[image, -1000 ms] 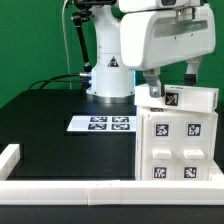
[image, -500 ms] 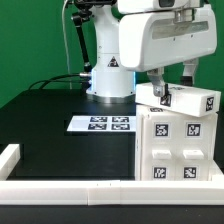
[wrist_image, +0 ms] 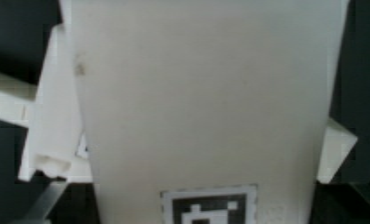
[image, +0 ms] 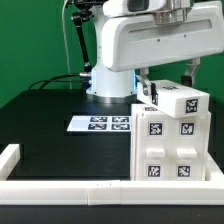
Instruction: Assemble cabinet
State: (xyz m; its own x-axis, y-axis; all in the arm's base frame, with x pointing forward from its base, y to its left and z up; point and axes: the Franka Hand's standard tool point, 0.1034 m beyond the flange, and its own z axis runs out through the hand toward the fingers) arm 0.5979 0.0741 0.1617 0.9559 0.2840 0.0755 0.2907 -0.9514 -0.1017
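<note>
The cabinet (image: 168,145) is a large white box with several black-and-white tags on its front, standing at the exterior view's right. A white tagged block (image: 172,101) lies tilted on its top. My gripper (image: 167,86) reaches down from above and is shut on this block, with one dark finger (image: 146,90) at each side. In the wrist view the block's white face (wrist_image: 200,100) fills the frame, its tag (wrist_image: 210,207) near the edge and my gripper (wrist_image: 196,190) astride it. The cabinet's inside is hidden.
The marker board (image: 101,124) lies flat on the black table, to the exterior view's left of the cabinet. A low white border rail (image: 70,189) runs along the front and turns up at the left corner (image: 9,156). The robot base (image: 108,80) stands behind.
My arm has barely moved, with the block in it. The block has turned on the cabinet's top. The cabinet has shifted slightly left.
</note>
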